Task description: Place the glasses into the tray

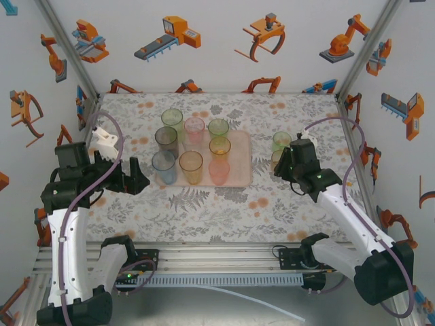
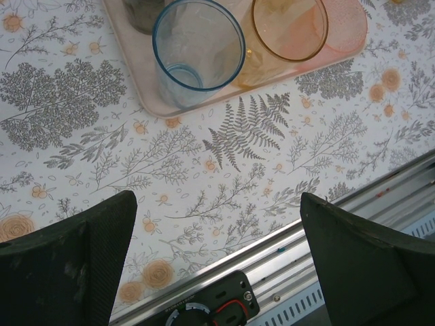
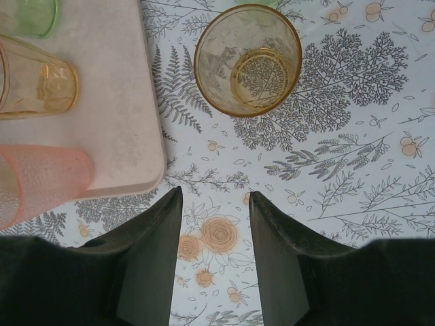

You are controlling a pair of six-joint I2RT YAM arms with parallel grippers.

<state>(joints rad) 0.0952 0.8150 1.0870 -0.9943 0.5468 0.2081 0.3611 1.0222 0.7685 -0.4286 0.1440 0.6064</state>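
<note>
The pale pink tray (image 1: 242, 167) lies mid-table with several tinted glasses standing on it, among them a blue one (image 1: 163, 167), an amber one (image 1: 191, 165) and a pink one (image 1: 219, 174). Right of the tray, a green glass (image 1: 281, 140) and an amber glass (image 3: 248, 61) stand on the floral table. My right gripper (image 3: 215, 193) hovers just short of that amber glass, jaws partly open with nothing between them. My left gripper (image 2: 217, 224) is wide open and empty near the tray's front left corner, with the blue glass (image 2: 197, 51) ahead of it.
In the right wrist view the tray's corner (image 3: 136, 163) lies just left of my fingers, with a pink glass (image 3: 41, 180) and an amber one (image 3: 34, 78) on it. A metal rail (image 1: 217, 261) runs along the near table edge. Printed walls close three sides.
</note>
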